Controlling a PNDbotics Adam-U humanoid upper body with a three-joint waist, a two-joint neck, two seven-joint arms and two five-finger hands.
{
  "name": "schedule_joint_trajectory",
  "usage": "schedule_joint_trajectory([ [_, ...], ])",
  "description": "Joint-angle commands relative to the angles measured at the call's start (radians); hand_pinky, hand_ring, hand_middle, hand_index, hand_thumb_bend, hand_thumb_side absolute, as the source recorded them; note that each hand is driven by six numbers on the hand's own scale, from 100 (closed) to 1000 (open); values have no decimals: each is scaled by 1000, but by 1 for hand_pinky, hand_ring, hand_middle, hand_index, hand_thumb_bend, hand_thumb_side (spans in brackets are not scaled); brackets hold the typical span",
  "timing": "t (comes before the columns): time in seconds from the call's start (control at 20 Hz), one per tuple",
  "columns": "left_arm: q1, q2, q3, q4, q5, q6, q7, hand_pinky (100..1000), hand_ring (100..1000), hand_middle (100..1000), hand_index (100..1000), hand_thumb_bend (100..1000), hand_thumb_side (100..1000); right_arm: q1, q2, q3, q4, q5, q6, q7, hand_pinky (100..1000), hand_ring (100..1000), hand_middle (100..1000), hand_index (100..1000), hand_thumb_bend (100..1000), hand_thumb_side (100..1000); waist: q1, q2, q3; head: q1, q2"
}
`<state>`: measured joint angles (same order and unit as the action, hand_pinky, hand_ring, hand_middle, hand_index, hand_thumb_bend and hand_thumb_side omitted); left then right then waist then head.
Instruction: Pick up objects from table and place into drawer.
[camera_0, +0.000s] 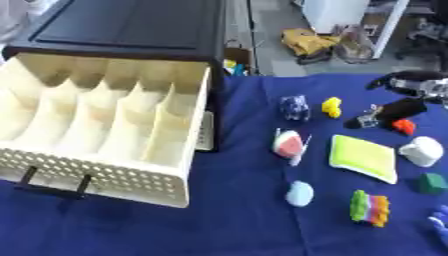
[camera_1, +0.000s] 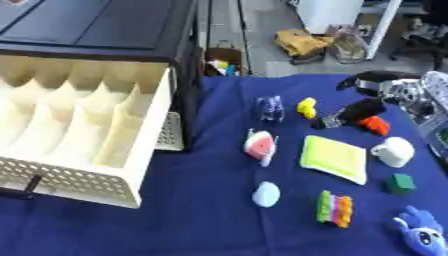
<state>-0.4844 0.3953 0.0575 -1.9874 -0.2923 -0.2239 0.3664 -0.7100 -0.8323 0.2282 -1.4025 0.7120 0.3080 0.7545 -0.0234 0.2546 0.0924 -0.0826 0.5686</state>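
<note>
A cream drawer (camera_0: 105, 176) with several divider slots stands pulled out of a black cabinet (camera_0: 131, 25) at the left. Small things lie on the blue cloth to its right: a dark blue patterned piece (camera_0: 295, 107), a yellow toy (camera_0: 332, 107), a pink-red slice (camera_0: 289, 144), a yellow-green pad (camera_0: 362, 157), a white lump (camera_0: 421, 151), a green cube (camera_0: 430, 183), a pale blue oval (camera_0: 299, 193), a striped multicoloured block (camera_0: 370, 208) and a blue toy (camera_1: 422, 232). My right hand (camera_1: 360, 109) reaches in from the right, open, just above a small red piece (camera_1: 376, 125). The left hand shows nowhere.
The blue cloth (camera_0: 236, 225) covers the table up to its far edge behind the toys. Beyond it lie the floor, a yellow object (camera_0: 306, 42) and white furniture (camera_0: 337, 12). Bare cloth lies between the drawer and the toys.
</note>
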Motion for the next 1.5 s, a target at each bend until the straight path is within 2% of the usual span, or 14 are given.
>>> schedule_joint_trajectory([
  [0.05, -16, 8, 4, -13, 2, -3, 0, 651, 787, 746, 867, 454, 1000, -2, -46, -7, -6, -14, 1, 1, 941, 1000, 990, 1000, 715, 641, 2, -13, 0, -3, -14],
  [0.45, -17, 2, 3, -13, 2, -3, 2, 651, 787, 746, 867, 448, 1000, 29, -43, 4, 18, -31, -12, 9, 939, 1000, 985, 1000, 643, 546, 5, -9, 5, -6, -19],
  [1.15, -19, -4, 3, -13, 3, -4, 0, 650, 787, 745, 867, 445, 1000, 54, -33, 14, 53, -17, -43, -10, 931, 1000, 973, 1000, 590, 498, 8, -2, 9, -4, -26],
  [1.25, -18, -7, 2, -13, 3, -3, -2, 649, 786, 745, 866, 439, 1000, 58, -31, 20, 53, -6, -48, -19, 920, 990, 946, 1000, 557, 478, 8, 0, 11, -3, -28],
  [1.5, -18, -10, 1, -13, 3, -2, -4, 647, 785, 744, 866, 435, 1000, 66, -31, 26, 46, 17, -64, -27, 920, 979, 928, 1000, 542, 469, 7, 4, 11, -1, -30],
])
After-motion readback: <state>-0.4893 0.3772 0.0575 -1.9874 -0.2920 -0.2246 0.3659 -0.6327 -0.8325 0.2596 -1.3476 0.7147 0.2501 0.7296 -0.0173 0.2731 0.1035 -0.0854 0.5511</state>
